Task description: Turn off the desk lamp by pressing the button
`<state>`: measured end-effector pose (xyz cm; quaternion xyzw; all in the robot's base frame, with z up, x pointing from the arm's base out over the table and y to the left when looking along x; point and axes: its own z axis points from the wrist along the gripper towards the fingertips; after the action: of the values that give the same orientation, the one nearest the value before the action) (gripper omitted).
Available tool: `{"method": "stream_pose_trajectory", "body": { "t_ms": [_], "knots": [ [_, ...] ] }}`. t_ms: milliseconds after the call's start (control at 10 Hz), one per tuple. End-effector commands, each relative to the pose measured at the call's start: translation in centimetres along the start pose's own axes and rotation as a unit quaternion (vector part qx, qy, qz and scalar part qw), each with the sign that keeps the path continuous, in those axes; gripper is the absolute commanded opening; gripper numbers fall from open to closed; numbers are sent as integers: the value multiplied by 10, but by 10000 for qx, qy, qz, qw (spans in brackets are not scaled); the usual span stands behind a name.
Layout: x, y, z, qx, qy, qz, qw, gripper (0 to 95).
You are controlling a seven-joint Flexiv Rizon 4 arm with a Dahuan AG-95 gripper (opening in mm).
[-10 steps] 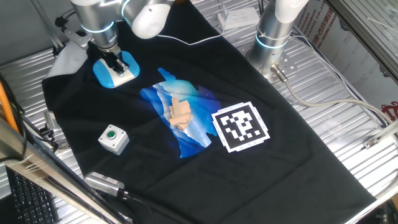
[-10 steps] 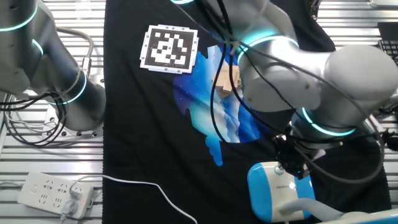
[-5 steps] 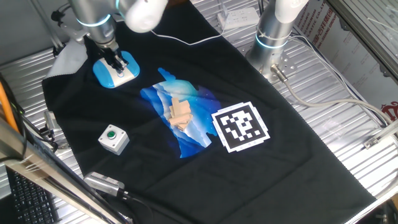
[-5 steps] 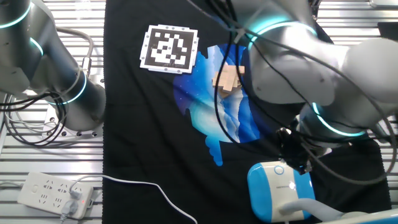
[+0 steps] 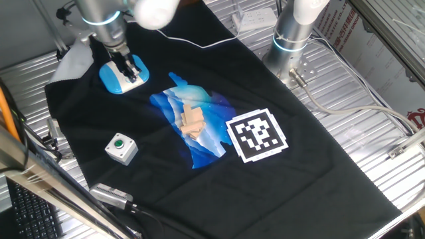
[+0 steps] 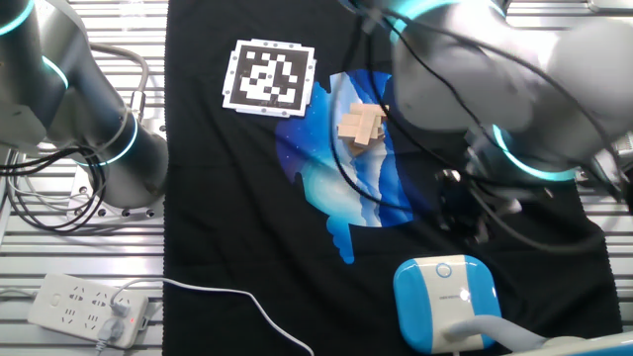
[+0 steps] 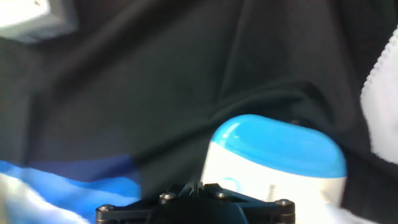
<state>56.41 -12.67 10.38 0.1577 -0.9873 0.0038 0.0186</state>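
The desk lamp's oval light-blue base [image 5: 118, 77] with its white top face sits at the far left of the black cloth. It also shows in the other fixed view [image 6: 444, 300] and in the hand view [image 7: 275, 162]. The button [image 6: 444, 269] is a faint ring on the white face. The lamp's white neck [image 6: 477, 333] leaves the base at the lower edge. My gripper [image 6: 463, 216] hangs just above the base, off the white face, on the side towards the blue print. In the hand view the fingertips [image 7: 195, 187] meet along a thin seam, holding nothing.
A grey box with a green push-button [image 5: 121, 147] stands at the cloth's near left. Wooden blocks [image 5: 193, 121] lie on a blue print, beside a black-and-white marker card [image 5: 257, 136]. A second arm's base [image 5: 292, 33] and a power strip [image 6: 89, 302] stand off the cloth.
My gripper has risen from the lamp's white top face and drawn back towards the blue print. The lamp base has not moved.
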Motion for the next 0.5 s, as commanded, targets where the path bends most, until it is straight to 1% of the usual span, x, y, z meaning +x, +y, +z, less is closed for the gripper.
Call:
{"method": "stream_pose_trajectory", "body": {
  "t_ms": [100, 300, 500],
  "knots": [
    [4, 3, 0, -13, 15, -66, 10000, 0],
    [10, 3, 0, 2, 8, -135, 9999, 0],
    [11, 4, 1, 10, -9, -208, 9998, 0]
  ]
}}
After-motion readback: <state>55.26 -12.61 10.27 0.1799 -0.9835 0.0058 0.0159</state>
